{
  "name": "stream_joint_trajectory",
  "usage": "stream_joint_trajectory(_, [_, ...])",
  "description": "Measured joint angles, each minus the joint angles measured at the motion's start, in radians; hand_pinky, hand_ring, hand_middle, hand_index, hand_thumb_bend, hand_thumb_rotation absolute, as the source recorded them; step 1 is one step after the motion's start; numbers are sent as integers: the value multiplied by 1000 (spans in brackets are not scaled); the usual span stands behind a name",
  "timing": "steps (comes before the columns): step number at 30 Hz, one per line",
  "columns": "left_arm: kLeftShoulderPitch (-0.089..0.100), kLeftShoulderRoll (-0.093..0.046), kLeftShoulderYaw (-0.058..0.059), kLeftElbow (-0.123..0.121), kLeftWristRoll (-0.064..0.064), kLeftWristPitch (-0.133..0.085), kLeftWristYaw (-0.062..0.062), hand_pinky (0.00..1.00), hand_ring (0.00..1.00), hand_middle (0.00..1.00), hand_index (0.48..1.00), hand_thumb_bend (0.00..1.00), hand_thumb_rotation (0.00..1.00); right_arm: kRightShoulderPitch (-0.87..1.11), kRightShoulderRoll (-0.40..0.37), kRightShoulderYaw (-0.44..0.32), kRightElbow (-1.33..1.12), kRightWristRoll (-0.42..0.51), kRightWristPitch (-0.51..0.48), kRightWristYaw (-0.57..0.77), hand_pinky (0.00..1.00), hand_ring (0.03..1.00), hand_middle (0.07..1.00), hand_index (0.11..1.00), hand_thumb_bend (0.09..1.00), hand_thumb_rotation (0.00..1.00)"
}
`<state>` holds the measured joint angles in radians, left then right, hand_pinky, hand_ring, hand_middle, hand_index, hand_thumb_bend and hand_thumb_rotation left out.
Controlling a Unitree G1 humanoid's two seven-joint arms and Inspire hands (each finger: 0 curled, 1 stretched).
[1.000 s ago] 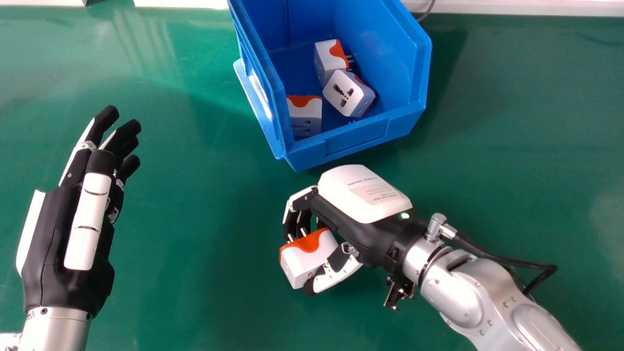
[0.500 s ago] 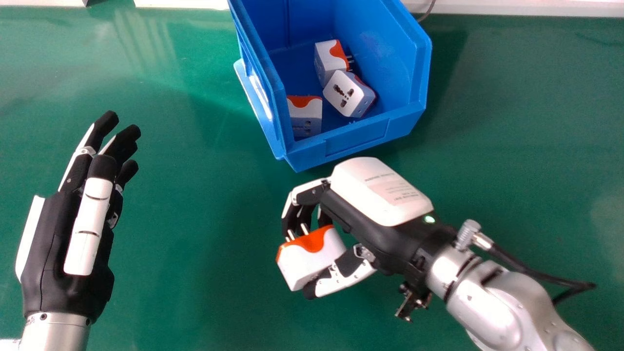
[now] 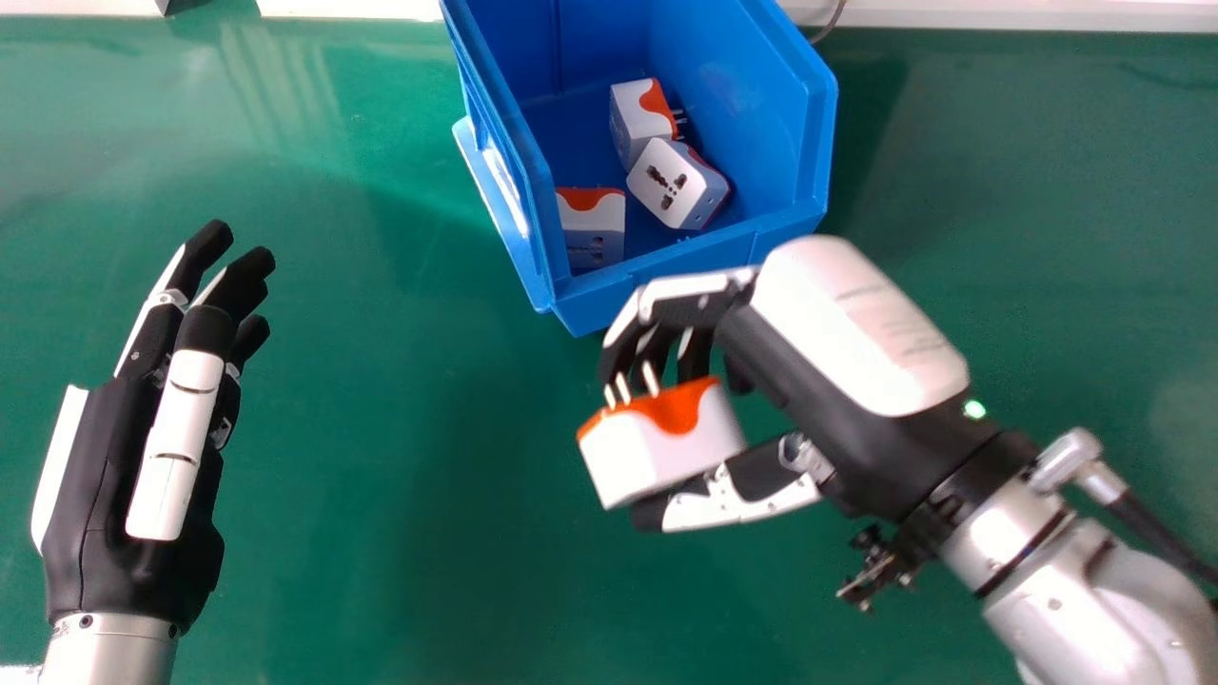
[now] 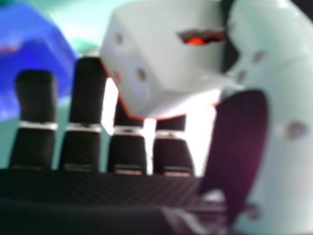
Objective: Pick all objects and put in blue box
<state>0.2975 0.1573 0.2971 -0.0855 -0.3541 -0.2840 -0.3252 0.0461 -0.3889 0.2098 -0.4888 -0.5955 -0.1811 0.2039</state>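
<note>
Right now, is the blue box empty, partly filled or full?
Partly filled: three plug adapters lie in the blue box, floor showing.

Green tabletop [image 3: 381, 495]: is looking smooth and glossy, is mirroring pale streaks of light
Blue box [image 3: 680, 262]: is looking like smooth plastic, is catching a soft sheen
Held adapter [image 3: 666, 447]: is showing smooth white and orange plastic
Prongs [image 3: 650, 378]: are looking metallic
Adapters in the box [image 3: 677, 183]: are showing the same smooth plastic
Left hand [image 3: 100, 514]: is pairing glossy white shell with duller black plastic
Right hand [image 3: 847, 328]: is showing smooth white shell, finely textured black surface
Forearms [image 3: 1104, 609]: are gleaming like smooth metal
</note>
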Motion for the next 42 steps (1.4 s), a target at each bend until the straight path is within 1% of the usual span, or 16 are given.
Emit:
stream_joint_trajectory(4, [-1,-5,-3,-5,0,12,4,942,927,883,905,671,739,-57,25,-29,-5,-1,5,-4,278,392,488,541,487,0])
stream_joint_trajectory(6, [-1,-9,-4,-9,1,16,11,939,922,880,902,674,733,-99,34,-39,-5,-3,9,-12,279,393,491,540,487,0])
stream_joint_trajectory(8, [-1,-12,-5,-15,3,17,21,936,919,879,900,674,730,-150,40,-45,6,-8,9,-27,281,395,495,538,487,0])
stream_joint_trajectory(10, [-1,-12,-5,-17,9,17,23,935,917,878,898,673,729,-196,51,-47,29,-24,11,-40,280,395,495,539,487,0])
stream_joint_trajectory(12, [-1,-12,-5,-17,11,17,24,931,914,877,896,671,731,-229,63,-47,52,-39,15,-52,278,393,492,540,487,0])
stream_joint_trajectory(14, [-2,-11,-3,-15,11,15,21,931,914,877,896,671,731,-256,82,-42,80,-52,25,-65,278,393,492,540,487,0])
stream_joint_trajectory(17, [-8,-11,-1,-4,8,14,17,932,914,879,896,670,735,-308,116,-31,135,-89,51,-88,277,390,488,542,486,0])
stream_joint_trajectory(21, [-17,-9,2,6,7,13,-1,939,917,884,901,667,735,-392,146,-23,219,-121,70,-133,271,386,484,546,485,0])
stream_joint_trajectory(24, [-20,-9,3,9,6,12,-3,942,918,885,902,667,735,-460,159,-9,291,-151,95,-154,269,385,483,547,484,0])
stream_joint_trajectory(27, [-20,-9,4,12,8,10,-2,940,918,885,902,666,737,-510,171,1,362,-159,112,-172,268,389,488,549,484,0])
stream_joint_trajectory(32, [-19,-9,4,9,8,13,1,939,918,885,902,668,737,-600,186,34,532,-178,124,-236,272,394,494,550,484,0])
stream_joint_trajectory(36, [-23,-7,4,9,7,13,-4,937,916,885,901,669,738,-666,191,64,666,-195,132,-263,283,407,512,542,486,0])
stream_joint_trajectory(38, [-25,-3,4,9,7,13,-6,938,917,885,902,670,738,-692,197,73,730,-195,130,-282,288,411,518,535,487,0])
stream_joint_trajectory(42, [-25,2,4,9,6,12,-12,939,918,885,904,671,738,-735,215,89,863,-192,124,-345,293,418,526,525,488,0])
